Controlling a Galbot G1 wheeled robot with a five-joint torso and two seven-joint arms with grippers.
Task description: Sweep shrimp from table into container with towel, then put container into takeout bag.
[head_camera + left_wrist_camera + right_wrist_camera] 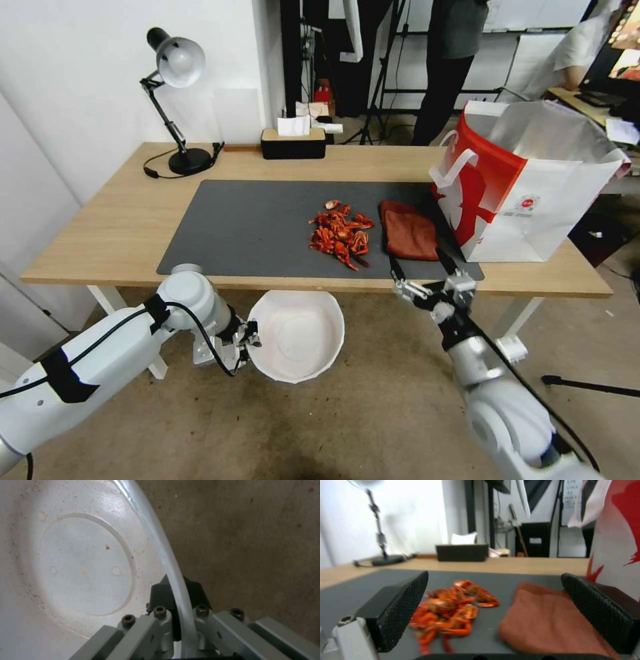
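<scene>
Below the near table edge, our left gripper (248, 341) pinches the round white plastic container (297, 337); our right gripper (421, 262), jaws spread, faces the folded rust-red towel (408, 231) beside glossy red-orange shrimp (340, 237).

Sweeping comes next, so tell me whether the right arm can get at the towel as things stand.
Probably yes: the right gripper hangs open at the table's near edge, facing the towel with nothing between.

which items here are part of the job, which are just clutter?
Job: shrimp, towel, container clamped at its rim by left end effector, takeout bag, table, open right end effector near the towel.

Clutter: desk lamp, tissue box.
</scene>
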